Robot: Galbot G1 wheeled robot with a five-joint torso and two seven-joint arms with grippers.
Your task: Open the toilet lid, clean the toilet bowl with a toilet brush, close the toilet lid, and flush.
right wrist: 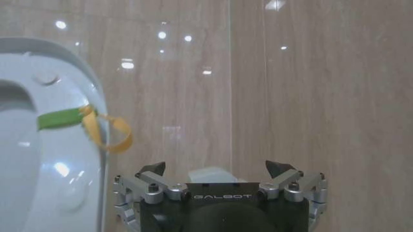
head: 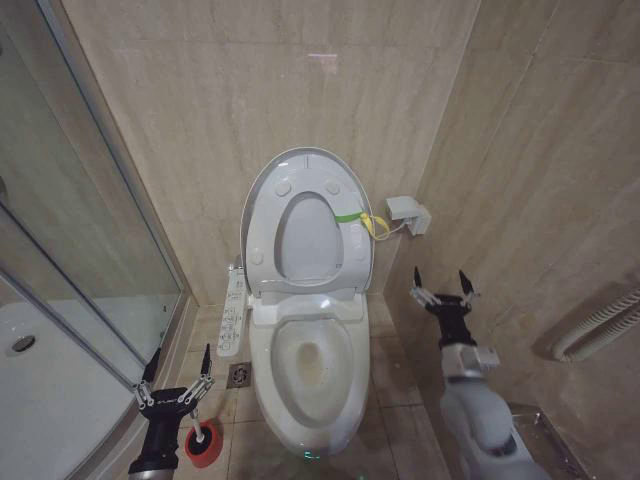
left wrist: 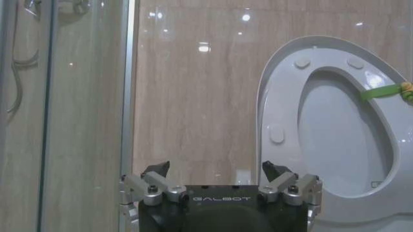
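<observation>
Standing upright against back wall, toilet lid (head: 262, 215) with seat ring raised against it (green-yellow band (head: 346, 216) at one edge). Toilet bowl (head: 312, 362) exposed below — brownish staining inside. Toilet brush (head: 201, 439) sits in red cup on floor, left of bowl. Left gripper (head: 178, 364) hovers just above brush, jaws spread wide, nothing held. Right gripper (head: 441, 280) right of bowl, near side wall — jaws wide open, empty.
</observation>
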